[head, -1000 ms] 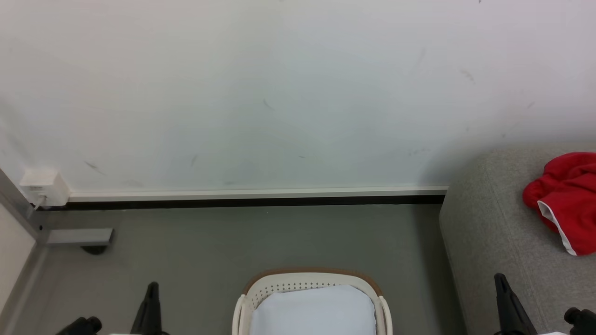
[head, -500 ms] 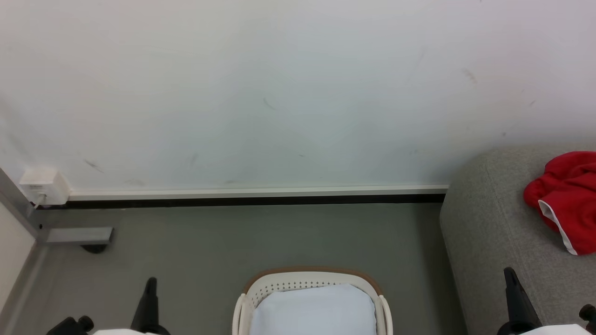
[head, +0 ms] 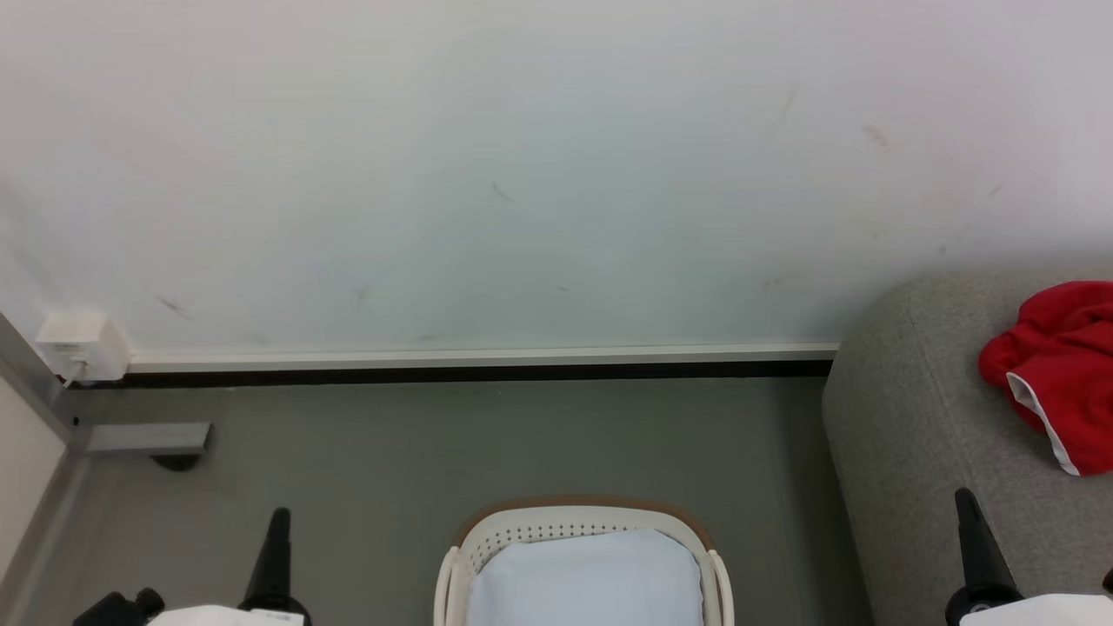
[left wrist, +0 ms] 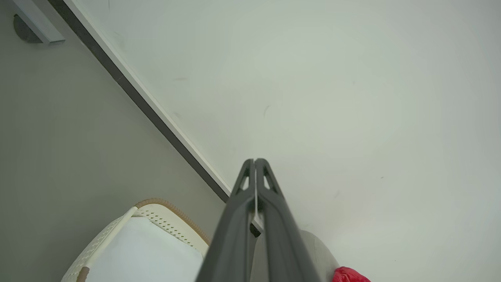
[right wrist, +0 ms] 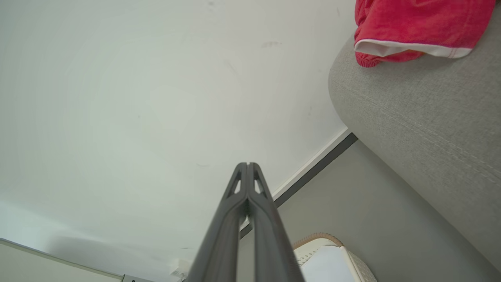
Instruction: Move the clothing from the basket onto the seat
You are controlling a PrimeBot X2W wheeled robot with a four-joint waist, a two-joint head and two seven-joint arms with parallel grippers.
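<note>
The clothing [head: 1056,374] lies crumpled on the seat [head: 913,435], a light grey sofa, near the rounded end that stands by the wall [head: 522,174]. It is a bright red, soft garment. Its fabric is bunched in thick folds, and a white band of trim runs along one loose edge.

The basket [head: 578,520], cream with a perforated side and a brown rim, stands on the floor [head: 435,443], apart from the sofa. It holds a pale blue-white cloth [head: 587,578].

The left pincer [head: 278,522] and the right pincer [head: 965,500] both have their fingers pressed together and hold nothing.
</note>
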